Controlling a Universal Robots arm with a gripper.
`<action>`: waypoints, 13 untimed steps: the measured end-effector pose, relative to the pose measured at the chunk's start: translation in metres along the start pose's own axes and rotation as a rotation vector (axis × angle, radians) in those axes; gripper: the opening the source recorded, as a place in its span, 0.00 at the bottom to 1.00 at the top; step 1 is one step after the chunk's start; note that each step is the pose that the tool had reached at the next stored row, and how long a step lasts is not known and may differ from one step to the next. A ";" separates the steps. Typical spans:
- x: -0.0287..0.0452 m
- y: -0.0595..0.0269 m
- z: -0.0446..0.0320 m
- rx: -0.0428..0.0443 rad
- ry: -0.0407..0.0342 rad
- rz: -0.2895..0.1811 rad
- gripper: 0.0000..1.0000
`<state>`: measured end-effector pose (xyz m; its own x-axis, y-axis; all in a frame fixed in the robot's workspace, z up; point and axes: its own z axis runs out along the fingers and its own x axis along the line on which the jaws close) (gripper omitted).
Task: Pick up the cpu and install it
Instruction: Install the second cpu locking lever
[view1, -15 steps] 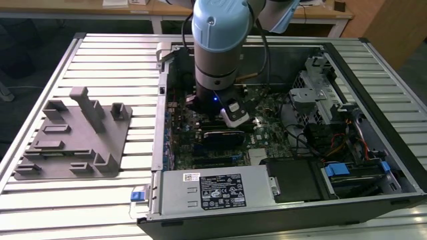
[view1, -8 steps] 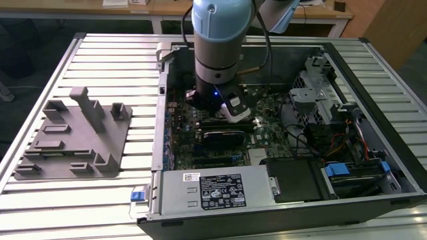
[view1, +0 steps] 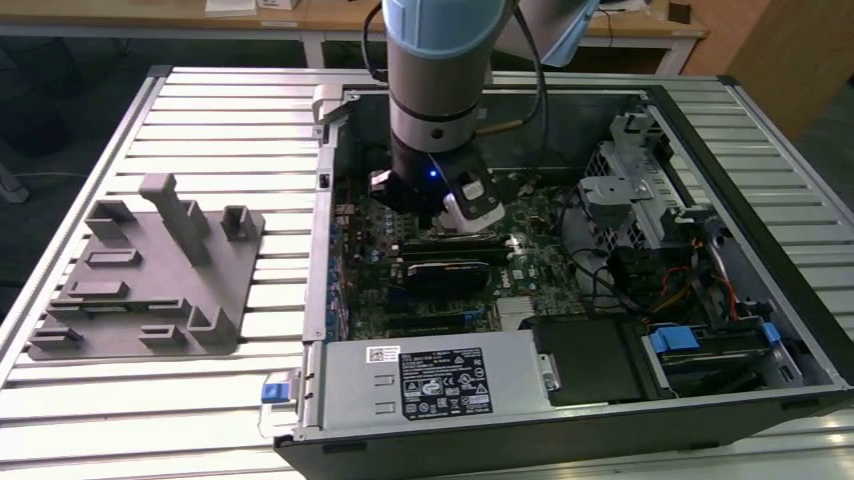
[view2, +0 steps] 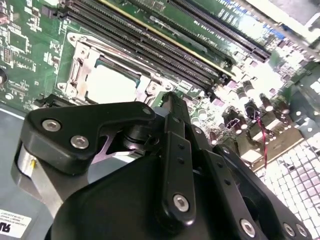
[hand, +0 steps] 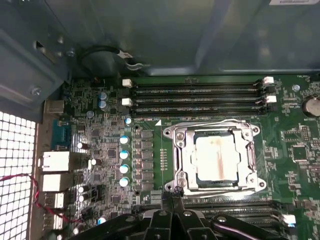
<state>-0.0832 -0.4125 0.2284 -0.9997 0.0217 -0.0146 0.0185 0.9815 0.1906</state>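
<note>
The cpu (hand: 218, 157), a silver square with a brownish smear on top, lies flat inside the metal-framed socket (hand: 177, 150) on the green motherboard; the second wrist view shows the same cpu (view2: 109, 85). My gripper (hand: 171, 196) hovers just off one edge of the socket, its black fingers (hand: 168, 202) pressed together with nothing between them. From the second wrist view the gripper (view2: 169, 100) tip sits beside the socket's corner. In the exterior view the gripper (view1: 461, 222) reaches down into the open computer case (view1: 747, 150) over the board's middle.
Memory slots (hand: 197, 97) run along both sides of the socket. A power supply (view1: 427, 375), drive cage (view1: 641, 190) and loose cables (view1: 667, 280) crowd the case. A grey fixture block (view1: 147, 280) stands on the slatted table (view1: 214, 130) at the exterior view's left.
</note>
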 end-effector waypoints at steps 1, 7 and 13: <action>0.0000 0.0001 -0.0001 0.0070 -0.0001 0.000 0.11; -0.0087 0.0068 0.0013 0.0307 -0.0009 0.001 0.11; -0.0199 0.0111 0.0023 0.0397 -0.0009 0.001 0.11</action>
<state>-0.0630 -0.4016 0.2285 -0.9996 0.0230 -0.0153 0.0204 0.9882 0.1515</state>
